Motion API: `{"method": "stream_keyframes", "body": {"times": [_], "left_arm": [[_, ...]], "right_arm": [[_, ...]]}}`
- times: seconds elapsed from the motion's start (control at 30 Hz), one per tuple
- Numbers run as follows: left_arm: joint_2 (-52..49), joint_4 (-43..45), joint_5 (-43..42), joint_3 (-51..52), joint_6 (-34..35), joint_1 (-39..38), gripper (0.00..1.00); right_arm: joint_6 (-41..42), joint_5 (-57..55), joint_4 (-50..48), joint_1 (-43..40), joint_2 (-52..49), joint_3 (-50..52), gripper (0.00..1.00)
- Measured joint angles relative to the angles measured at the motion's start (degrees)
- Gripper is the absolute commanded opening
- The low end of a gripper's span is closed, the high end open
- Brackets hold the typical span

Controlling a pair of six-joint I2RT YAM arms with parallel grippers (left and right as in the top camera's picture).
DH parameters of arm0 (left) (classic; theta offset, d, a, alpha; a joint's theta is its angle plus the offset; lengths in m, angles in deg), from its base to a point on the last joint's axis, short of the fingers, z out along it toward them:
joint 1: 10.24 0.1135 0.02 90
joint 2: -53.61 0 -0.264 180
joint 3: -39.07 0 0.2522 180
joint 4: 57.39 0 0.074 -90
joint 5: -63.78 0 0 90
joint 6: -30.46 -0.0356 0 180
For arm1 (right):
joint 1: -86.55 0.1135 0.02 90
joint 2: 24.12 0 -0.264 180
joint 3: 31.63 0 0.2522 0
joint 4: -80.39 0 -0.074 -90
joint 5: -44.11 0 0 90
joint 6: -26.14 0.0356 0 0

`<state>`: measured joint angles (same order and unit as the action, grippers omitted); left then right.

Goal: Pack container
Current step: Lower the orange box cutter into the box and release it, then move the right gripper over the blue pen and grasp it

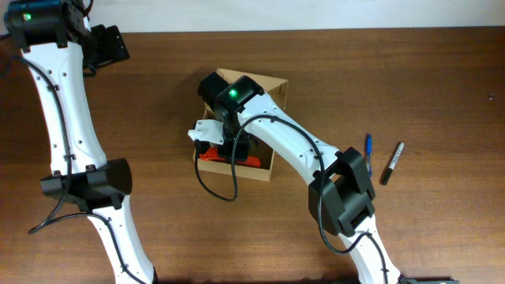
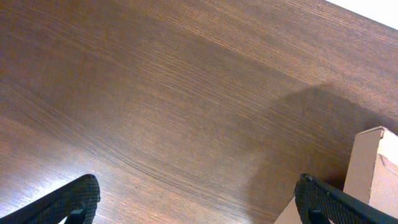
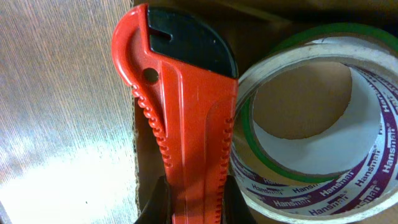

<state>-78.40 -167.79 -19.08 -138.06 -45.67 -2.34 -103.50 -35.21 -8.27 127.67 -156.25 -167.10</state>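
Now the right pincer (image 3: pixel 194 208) is closed on the handle of a red cutter (image 3: pixel 186 106), just above the container (image 1: pixel 274 85), which stands in the middle of the tabletop (image 1: pixel 410 71). I think it should lay the cutter flat along the cardboard wall, just beside the tape roll (image 3: pixel 280 186), and only then let go. Purple letters on the roll read "Hansman". The left pincer (image 2: pixel 199 202) hangs wide open, well apart.

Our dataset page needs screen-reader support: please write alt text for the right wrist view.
A red utility knife sits clamped in the right gripper, held over the cardboard box beside a roll of printed tape. The wooden table shows at left.
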Motion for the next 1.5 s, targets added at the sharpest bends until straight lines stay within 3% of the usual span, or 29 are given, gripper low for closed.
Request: {"method": "stream_keyframes", "body": {"times": [0.67,0.7,0.77,0.8,1.5], "left_arm": [[0.0,0.0,0.0,0.0,0.0,0.0,1.0],[0.0,0.0,0.0,0.0,0.0,0.0,1.0],[0.0,0.0,0.0,0.0,0.0,0.0,1.0],[0.0,0.0,0.0,0.0,0.0,0.0,1.0],[0.0,0.0,0.0,0.0,0.0,0.0,1.0]], "right_arm": [[0.68,-0.46,0.22,-1.62,-0.72,0.0,0.04],[0.68,-0.46,0.22,-1.62,-0.72,0.0,0.08],[0.66,-0.46,0.22,-1.62,-0.72,0.0,0.35],[0.87,-0.48,0.22,-1.62,-0.72,0.0,0.41],[3.67,-8.57,0.15,-1.84,1.18,0.04,0.61]]}}
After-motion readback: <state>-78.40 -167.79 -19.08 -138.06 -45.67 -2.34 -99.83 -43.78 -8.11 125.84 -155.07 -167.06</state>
